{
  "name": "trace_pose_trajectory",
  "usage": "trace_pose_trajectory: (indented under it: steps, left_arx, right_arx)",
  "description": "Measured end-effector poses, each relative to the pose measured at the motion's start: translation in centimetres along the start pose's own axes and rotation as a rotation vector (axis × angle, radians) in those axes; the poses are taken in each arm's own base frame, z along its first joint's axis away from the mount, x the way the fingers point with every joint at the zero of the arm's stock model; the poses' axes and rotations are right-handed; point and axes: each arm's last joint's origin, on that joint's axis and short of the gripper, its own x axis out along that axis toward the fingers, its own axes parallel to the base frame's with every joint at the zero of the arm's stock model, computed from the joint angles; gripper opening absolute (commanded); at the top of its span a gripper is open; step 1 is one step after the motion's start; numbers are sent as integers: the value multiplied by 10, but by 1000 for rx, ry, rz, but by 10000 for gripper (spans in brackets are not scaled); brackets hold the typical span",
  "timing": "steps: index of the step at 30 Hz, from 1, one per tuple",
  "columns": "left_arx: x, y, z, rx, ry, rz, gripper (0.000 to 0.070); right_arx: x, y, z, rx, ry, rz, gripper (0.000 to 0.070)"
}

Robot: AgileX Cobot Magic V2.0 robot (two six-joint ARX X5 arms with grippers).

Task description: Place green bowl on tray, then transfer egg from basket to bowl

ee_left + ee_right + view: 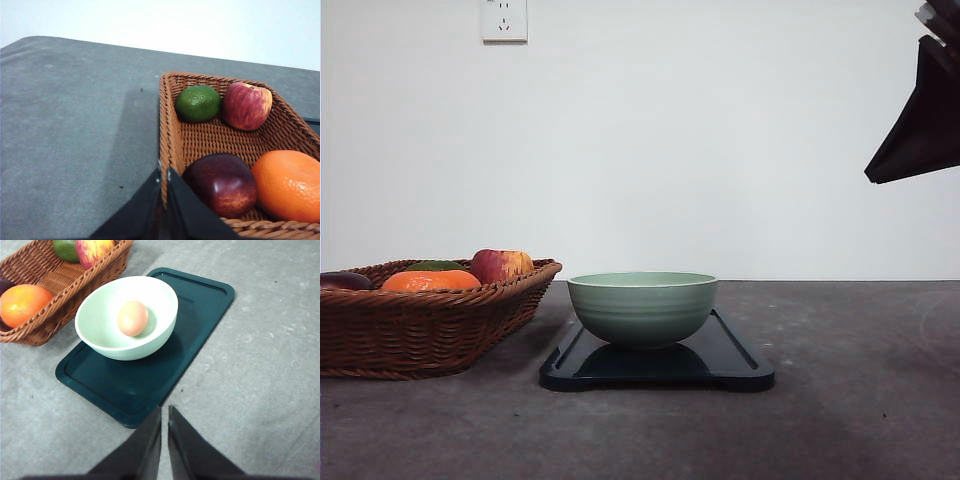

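Bowl (642,308) sits on the tray (740,362) in the front view, one of each, with one basket (415,325) just beside the tray on the left; the right arm hangs high at the right, well apart from them.

Left wrist view: the left fingers (163,177) are pressed together, empty, at the basket's rim, with four fruits inside: a lime (198,103), an apple (247,105), a dark plum (222,183) and an orange (288,185).

Right wrist view: the right fingers (164,412) are together, holding nothing, off to the right of the tray. One egg (133,318) lies in the bowl, beyond the fingers toward the basket. Both steps look done; any remaining move is likely just pulling back.
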Motion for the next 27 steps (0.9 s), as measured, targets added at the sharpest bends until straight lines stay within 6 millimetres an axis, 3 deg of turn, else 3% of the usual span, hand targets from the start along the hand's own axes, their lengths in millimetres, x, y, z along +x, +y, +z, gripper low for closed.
trace_pose_trajectory:
  steps: [10,16,27]
  left_arx:
    - [0,0,0,0,0,0,3]
    - [0,0,0,0,0,0,3]
    - [0,0,0,0,0,0,3]
  right_arx:
    - [0,0,0,-4,0,-1,15]
    - [-19,0,-6,-120,-92,-148,15]
    - [-31,-21,-88,-58,-323,-418,15]
